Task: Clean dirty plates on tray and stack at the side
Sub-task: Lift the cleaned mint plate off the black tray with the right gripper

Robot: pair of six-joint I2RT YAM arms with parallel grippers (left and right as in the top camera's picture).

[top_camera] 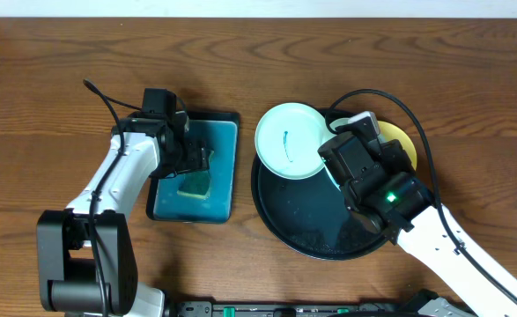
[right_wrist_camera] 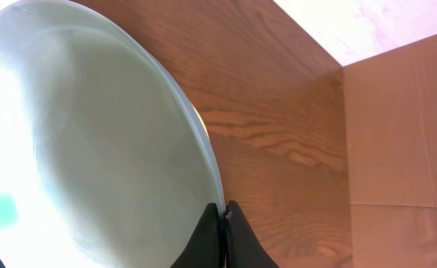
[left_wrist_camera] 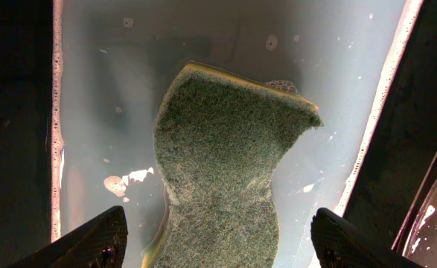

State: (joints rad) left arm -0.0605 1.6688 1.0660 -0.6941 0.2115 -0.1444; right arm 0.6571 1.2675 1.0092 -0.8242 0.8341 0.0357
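A pale mint plate (top_camera: 289,141) with a thin teal scribble hangs over the far left rim of the round black tray (top_camera: 302,216). My right gripper (top_camera: 324,158) is shut on the edge of another, whiter plate; in the right wrist view the fingertips (right_wrist_camera: 212,223) pinch the rim of the plate (right_wrist_camera: 91,149). A pale yellow plate (top_camera: 399,136) peeks out behind the right arm at the tray's far right. My left gripper (top_camera: 196,163) hovers open over a green sponge (left_wrist_camera: 225,164), one black finger (left_wrist_camera: 91,242) on each side and neither touching it.
A rectangular teal tray (top_camera: 221,145) holding soapy water (left_wrist_camera: 106,97) sits left of the black tray, with the sponge (top_camera: 194,183) lying in it. Cables trail from both arms. The brown wooden table (top_camera: 55,97) surrounds everything.
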